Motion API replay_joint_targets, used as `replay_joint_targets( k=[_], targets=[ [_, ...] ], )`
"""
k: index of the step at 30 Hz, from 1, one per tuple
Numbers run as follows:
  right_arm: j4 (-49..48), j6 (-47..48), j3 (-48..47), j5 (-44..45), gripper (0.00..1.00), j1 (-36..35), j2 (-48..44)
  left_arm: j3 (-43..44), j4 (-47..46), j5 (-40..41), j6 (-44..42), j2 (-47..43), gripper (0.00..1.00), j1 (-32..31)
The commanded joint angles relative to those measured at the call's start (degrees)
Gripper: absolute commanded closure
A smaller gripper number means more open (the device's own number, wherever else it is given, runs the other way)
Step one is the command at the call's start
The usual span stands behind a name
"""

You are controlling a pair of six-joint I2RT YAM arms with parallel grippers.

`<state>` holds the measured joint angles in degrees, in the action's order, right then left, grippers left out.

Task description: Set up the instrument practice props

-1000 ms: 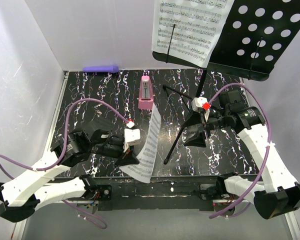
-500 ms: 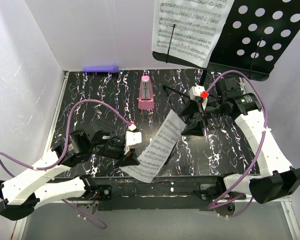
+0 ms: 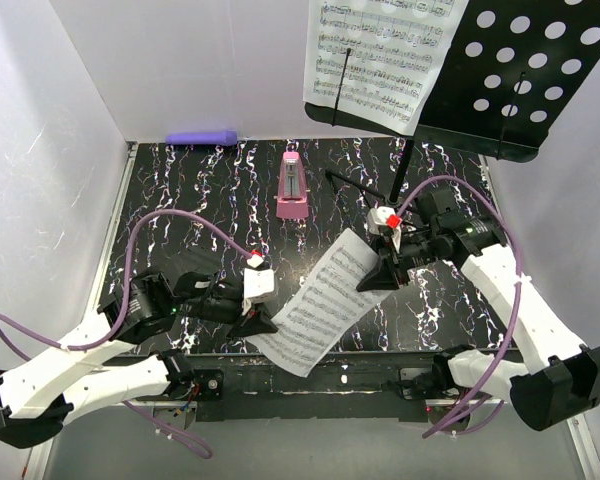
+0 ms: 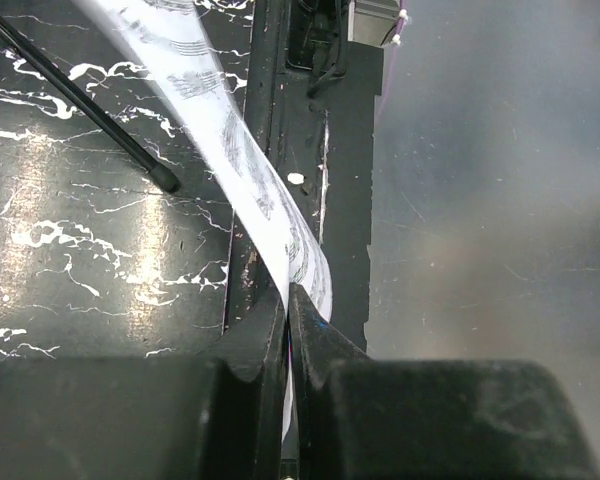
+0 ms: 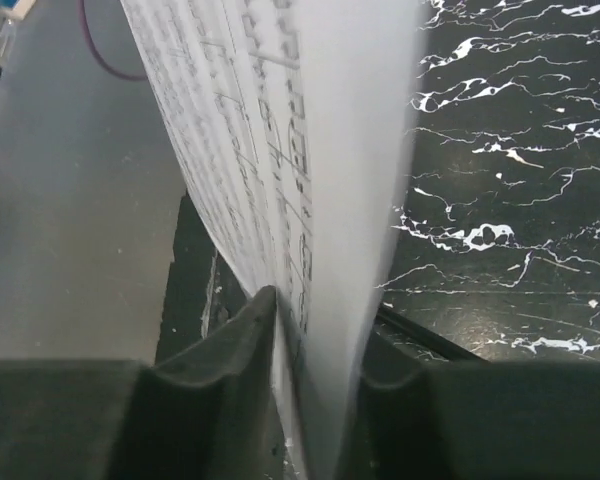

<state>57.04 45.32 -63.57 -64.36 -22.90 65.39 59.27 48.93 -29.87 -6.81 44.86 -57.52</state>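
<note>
White sheet-music page (image 3: 320, 305) hangs tilted between both arms over the front of the black marbled bench (image 3: 180, 200). Left end effector (image 4: 290, 297) is clamped tight on the page's lower corner. Right end effector (image 3: 380, 276) straddles the upper edge, one finger on each side; a firm grip cannot be confirmed. Second page (image 3: 380, 60) rests on the music stand (image 3: 525, 80) desk. Pink metronome (image 3: 292, 188) stands upright toward the bench's far side.
</note>
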Motion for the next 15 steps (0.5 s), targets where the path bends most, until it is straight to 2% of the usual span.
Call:
replay_joint_targets(
  k=[1,3,7,8,10,13,15],
  targets=[
    [-2.6,-1.9,-0.5,0.9,0.83,0.3,-2.9,-2.0,-3.2,1.6,1.0,-1.3,1.0,-0.2],
    [-2.8,-2.7,-0.6,1.7,0.99,1.3,-3.7,-2.3,-3.3,2.7,1.2,-1.4,1.0,-0.2],
    [-2.9,-4.4,-0.6,4.3,0.99,3.1,-6.2,-3.5,-4.3,5.7,2.2,-1.3,1.0,-0.2],
    [-1.7,-3.4,-0.9,6.1,0.99,3.2,-6.8,-3.5,-4.8,7.8,2.9,-1.1,0.92,-0.2],
    [3.4,1.4,-2.3,9.0,0.99,3.3,-7.8,-3.9,-6.1,10.0,4.3,-1.1,0.64,-0.2],
    [10.3,6.1,-4.4,12.5,0.99,3.3,-9.0,-4.8,-9.5,14.4,6.4,-1.6,0.3,-0.1],
    [14.9,8.2,-5.8,14.1,0.99,3.3,-9.4,-5.6,-12.1,17.1,8.9,-2.5,0.02,-0.1]
  ],
)
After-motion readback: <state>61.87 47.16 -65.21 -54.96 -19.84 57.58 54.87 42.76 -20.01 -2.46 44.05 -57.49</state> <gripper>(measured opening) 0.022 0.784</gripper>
